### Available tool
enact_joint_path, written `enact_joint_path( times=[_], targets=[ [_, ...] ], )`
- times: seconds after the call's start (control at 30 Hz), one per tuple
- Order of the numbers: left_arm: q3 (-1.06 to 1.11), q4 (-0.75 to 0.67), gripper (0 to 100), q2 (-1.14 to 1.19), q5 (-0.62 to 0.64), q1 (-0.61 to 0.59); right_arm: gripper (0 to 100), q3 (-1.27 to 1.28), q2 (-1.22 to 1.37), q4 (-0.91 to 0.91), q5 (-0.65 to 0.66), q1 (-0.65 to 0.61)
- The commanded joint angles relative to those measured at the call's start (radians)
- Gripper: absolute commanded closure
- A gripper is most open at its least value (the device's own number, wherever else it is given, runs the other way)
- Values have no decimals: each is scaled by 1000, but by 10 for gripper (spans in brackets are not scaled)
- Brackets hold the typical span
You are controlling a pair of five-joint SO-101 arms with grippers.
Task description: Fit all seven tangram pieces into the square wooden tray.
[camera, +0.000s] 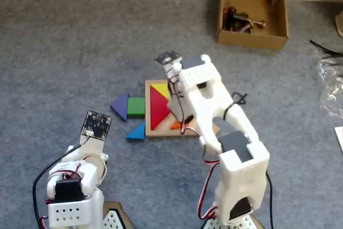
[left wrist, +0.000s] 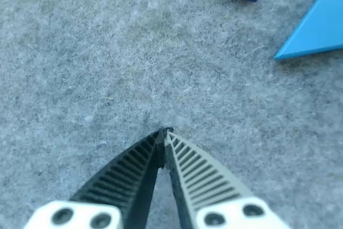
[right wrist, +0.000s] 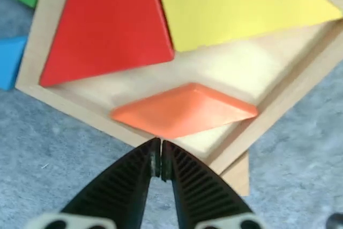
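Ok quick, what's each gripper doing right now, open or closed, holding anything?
Left gripper: closed, empty, over the carpet.
Right gripper: closed, empty, tips at the edge of the orange piece.

Square wooden tray [camera: 158,133] is lying flat mid-bench. Inside it, red triangle [camera: 158,108] is sitting against the left wall, yellow triangle [camera: 161,88] is filling the far-left corner, and orange parallelogram [right wrist: 185,110] is resting along the near wall. Outside the left wall, green square [camera: 136,106] is touching the tray, with dark blue triangle [camera: 120,105] lying beside it. Light blue triangle [camera: 136,132] is lying off the near-left corner.
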Motion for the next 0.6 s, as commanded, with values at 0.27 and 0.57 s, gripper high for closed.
enact_joint_path(
  times=[0.27,0.57],
  targets=[
    [21,6,986,-7,8,-13,993,-54,21,8,-11,-84],
    [21,6,986,-7,8,-13,993,-53,24,-1,-11,-111]
  ],
)
